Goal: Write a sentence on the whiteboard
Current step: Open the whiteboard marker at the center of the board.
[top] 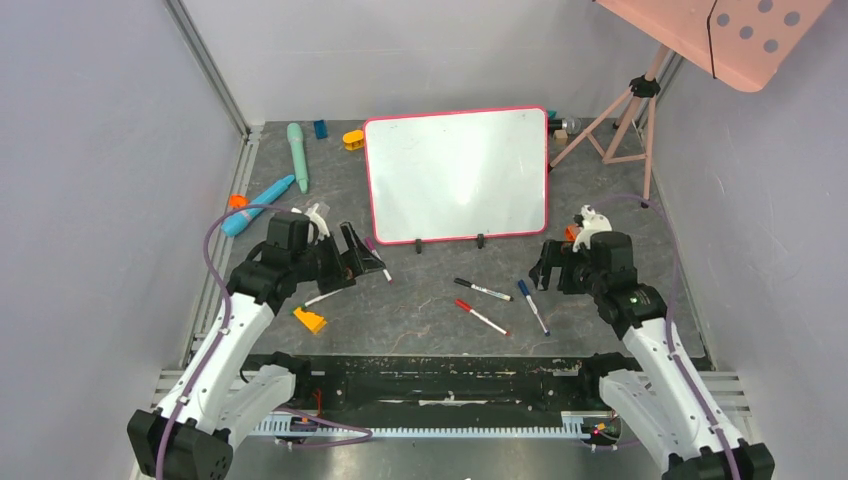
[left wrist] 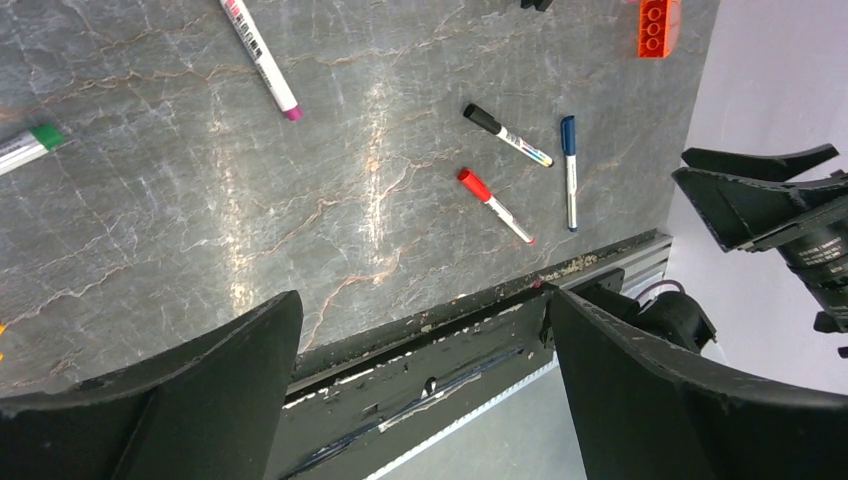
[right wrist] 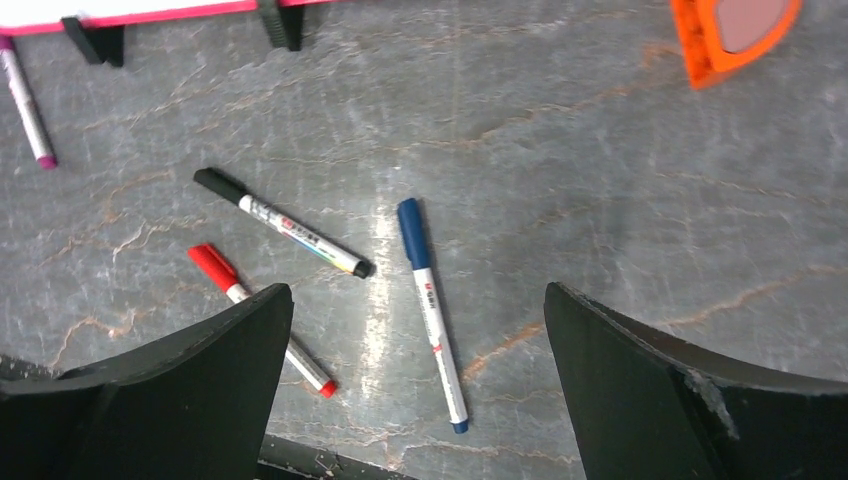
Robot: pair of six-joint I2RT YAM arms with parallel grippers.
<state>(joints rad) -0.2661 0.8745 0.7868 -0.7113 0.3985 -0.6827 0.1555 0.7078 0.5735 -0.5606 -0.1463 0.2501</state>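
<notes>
The whiteboard (top: pixel 457 175) stands upright on two black feet at the back middle of the table, and its face is blank; no sentence shows on it. Its pink bottom edge (right wrist: pixel 150 12) shows in the right wrist view. A black marker (top: pixel 482 290) (right wrist: pixel 282 222), a red marker (top: pixel 481 317) (right wrist: pixel 258 318) and a blue marker (top: pixel 532 306) (right wrist: pixel 431 310) lie in front of it. My left gripper (top: pixel 355 255) (left wrist: pixel 422 300) is open and empty, left of the board. My right gripper (top: pixel 548 268) (right wrist: pixel 417 290) is open and empty, just above the blue marker.
A magenta-capped marker (top: pixel 378 260) (left wrist: pixel 260 58) and a green-capped marker (left wrist: pixel 25 145) lie near my left gripper. Teal and blue tubes (top: pixel 297 155), a yellow brick (top: pixel 353 139), an orange piece (top: pixel 310 320) and an orange brick (left wrist: pixel 655 25) lie about. A pink tripod (top: pixel 625 115) holds a salmon panel (top: pixel 730 35).
</notes>
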